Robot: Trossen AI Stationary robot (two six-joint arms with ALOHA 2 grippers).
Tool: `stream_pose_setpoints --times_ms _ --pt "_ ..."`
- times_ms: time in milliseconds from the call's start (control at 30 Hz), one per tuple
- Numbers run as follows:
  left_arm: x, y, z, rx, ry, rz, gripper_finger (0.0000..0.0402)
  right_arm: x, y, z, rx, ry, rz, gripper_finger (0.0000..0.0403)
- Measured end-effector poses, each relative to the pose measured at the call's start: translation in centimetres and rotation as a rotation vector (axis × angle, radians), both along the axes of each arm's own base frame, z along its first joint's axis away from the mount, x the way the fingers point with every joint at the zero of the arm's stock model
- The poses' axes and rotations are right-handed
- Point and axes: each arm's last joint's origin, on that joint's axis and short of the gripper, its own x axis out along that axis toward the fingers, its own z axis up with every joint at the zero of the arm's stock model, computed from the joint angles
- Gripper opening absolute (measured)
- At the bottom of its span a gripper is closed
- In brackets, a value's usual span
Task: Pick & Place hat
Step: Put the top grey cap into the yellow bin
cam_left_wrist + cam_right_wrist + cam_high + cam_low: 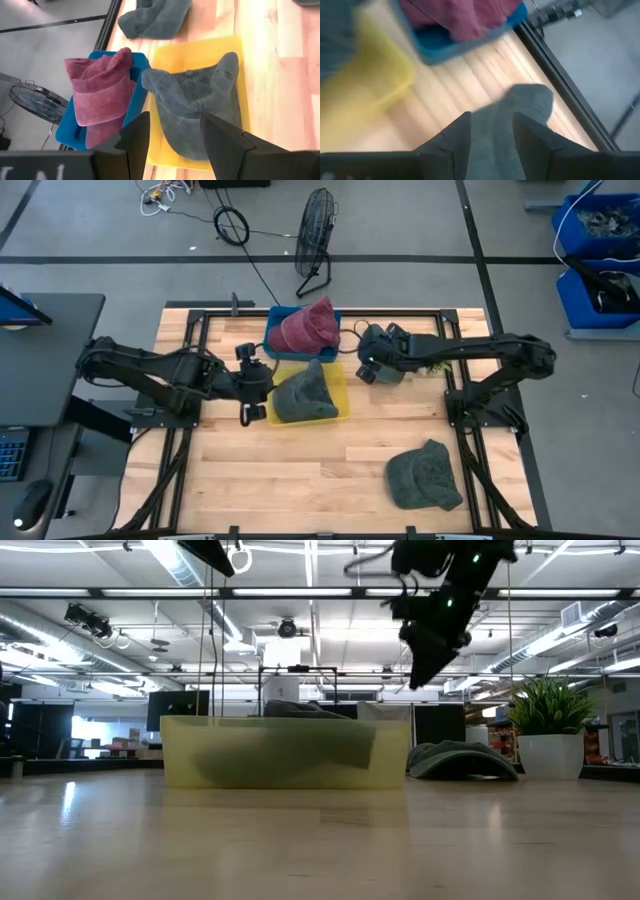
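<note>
Nearest, one grey cloth cap (425, 477) was left on the desk; another (303, 395) was already binned, left end effector (252, 383) opened.

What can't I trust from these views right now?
- Hat under the right gripper: high view, arm covers it; right wrist view blurred.
- Grey hat in the yellow bin: low view, bin wall veils it.
- Left gripper: low view, cut off by the top edge.
</note>
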Motion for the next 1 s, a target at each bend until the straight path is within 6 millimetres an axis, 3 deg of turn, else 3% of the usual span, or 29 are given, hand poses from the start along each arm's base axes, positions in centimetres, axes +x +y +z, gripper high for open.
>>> stream_pose_setpoints --times_ms 200,367,467,1000 --pt "-0.1 0.1 -0.1 0.007 0.01 0.003 0.0179 0.0 -4.4 -2.9 0.033 0.128 -0.115 0.0149" --pt "0.1 0.0 -0.3 0.007 0.016 0.004 0.0179 -0.7 -7.6 -4.7 0.234 0.069 -0.278 0.0149" --pt "0.1 0.0 -0.3 0.007 0.016 0.004 0.0179 -0.9 -9.2 -5.8 0.269 0.062 -0.336 0.0149" --pt "0.1 0.0 -0.3 0.012 0.019 0.0 0.0179 -0.5 -12.9 -10.2 0.25 0.058 -0.469 0.0136"
